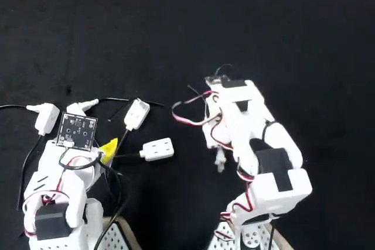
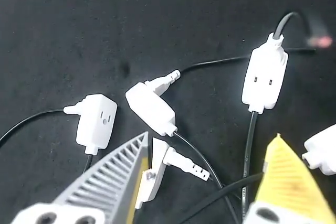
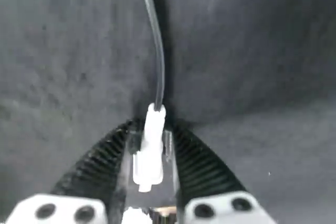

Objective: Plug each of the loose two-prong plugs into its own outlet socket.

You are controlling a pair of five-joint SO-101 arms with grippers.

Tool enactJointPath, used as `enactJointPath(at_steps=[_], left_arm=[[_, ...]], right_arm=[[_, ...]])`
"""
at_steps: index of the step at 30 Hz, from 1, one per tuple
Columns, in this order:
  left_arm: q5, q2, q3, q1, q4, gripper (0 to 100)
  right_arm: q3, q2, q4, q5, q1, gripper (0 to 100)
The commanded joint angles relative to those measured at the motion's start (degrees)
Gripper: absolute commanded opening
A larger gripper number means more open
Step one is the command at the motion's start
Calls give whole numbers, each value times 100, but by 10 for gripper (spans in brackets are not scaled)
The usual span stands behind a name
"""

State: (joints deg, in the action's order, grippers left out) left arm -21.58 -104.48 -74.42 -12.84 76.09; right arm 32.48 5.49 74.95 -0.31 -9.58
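My right gripper (image 3: 152,129) is shut on a small white two-prong plug (image 3: 149,153) whose black cable (image 3: 155,51) runs away over the dark cloth. In the high view this plug (image 1: 220,159) hangs below the right arm, right of the sockets. My left gripper (image 2: 210,136) is open above a cluster of white parts: an outlet socket (image 2: 96,123), a second socket (image 2: 264,74), an angled plug (image 2: 152,108) and a small plug (image 2: 181,163) seated in a socket between the fingers. From above, four sockets (image 1: 47,116) (image 1: 136,113) (image 1: 157,149) lie around the left gripper (image 1: 96,144).
Black cables (image 1: 120,100) loop between the sockets at the left. A black cloth (image 1: 281,45) covers the table, with wide room at the back and right. Red and white servo wires (image 1: 190,118) stick out from the right arm. Another white piece (image 2: 321,150) lies beside the yellow finger.
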Motion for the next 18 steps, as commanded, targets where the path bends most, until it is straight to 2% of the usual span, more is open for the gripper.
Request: enactJointPath(at_steps=[1,8,12,15,18], left_arm=[[-26,26,22,-22,9,342],[-158,9,549,154,62,342],[-316,18,1059,171,44,342],[-308,26,1191,453,123,342],[-299,9,1235,1262,378,342]], right_arm=[[-84,-1024,149,-44,-88,11],[-163,-3626,-211,-686,-290,11],[-101,-4998,-905,-1257,-782,11],[268,-5684,-1855,-1899,-1371,11],[1103,-6079,-3393,-2637,-1934,11]])
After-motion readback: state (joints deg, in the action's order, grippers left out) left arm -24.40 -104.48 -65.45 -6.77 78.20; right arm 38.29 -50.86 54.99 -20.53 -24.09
